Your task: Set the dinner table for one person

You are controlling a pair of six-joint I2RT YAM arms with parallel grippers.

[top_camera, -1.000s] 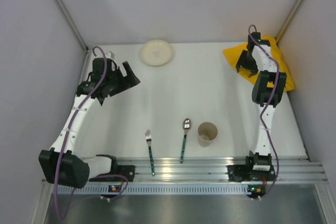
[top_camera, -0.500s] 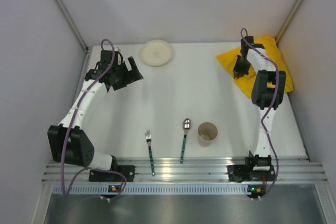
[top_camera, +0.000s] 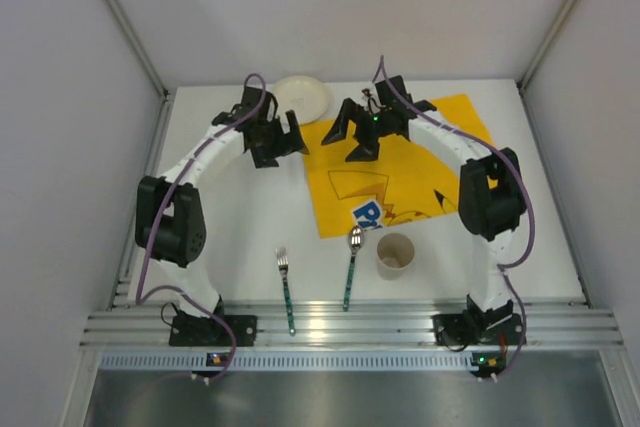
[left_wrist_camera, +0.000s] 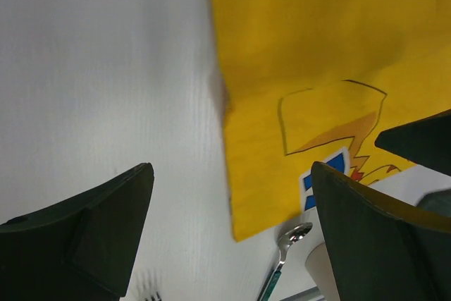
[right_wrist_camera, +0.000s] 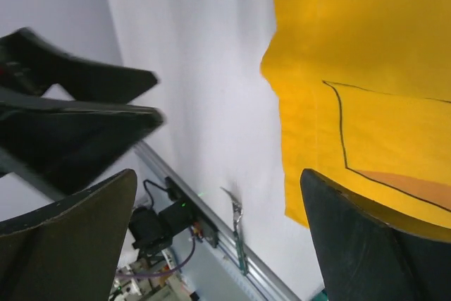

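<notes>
Right gripper (top_camera: 352,137): we saw its jaws spread wide with nothing between them. It hung over the far-left corner of the placemat (top_camera: 400,172).
Right fingers (right_wrist_camera: 373,237): in the wrist view we saw them far apart, with the placemat's left edge and bare white tabletop showing between them.
Left gripper (top_camera: 283,142): we found it just as wide open and just as empty. It hung just off the placemat's left edge near the far-left corner, close to the right gripper but apart from it.
Left fingers (left_wrist_camera: 91,237): they framed the placemat's left edge and near-left corner from above, touching neither.
Arms: the left arm curved round the placemat's left side, and the right arm curved round its right side and over its far edge.
Placemat: yellow with a cartoon print, it lay slightly askew, and we noticed a small bulge in its left edge.
Dinner table (top_camera: 240,217): its white top lay under the placemat and reached past it on every side. Its ribbed rail (top_camera: 350,322) ran along the side nearest the placemat's near edge.
Plate (top_camera: 300,99): it sat just beyond the placemat's far-left corner; we could not tell whether they touched.
Spoon (top_camera: 352,262): its bowl lay at the placemat's near-left corner, and its handle pointed away toward the rail.
Fork (top_camera: 285,287): it lay off the placemat's near-left corner, farther left than the spoon.
Cup (top_camera: 394,255): it stood upright just off the placemat's near edge.
</notes>
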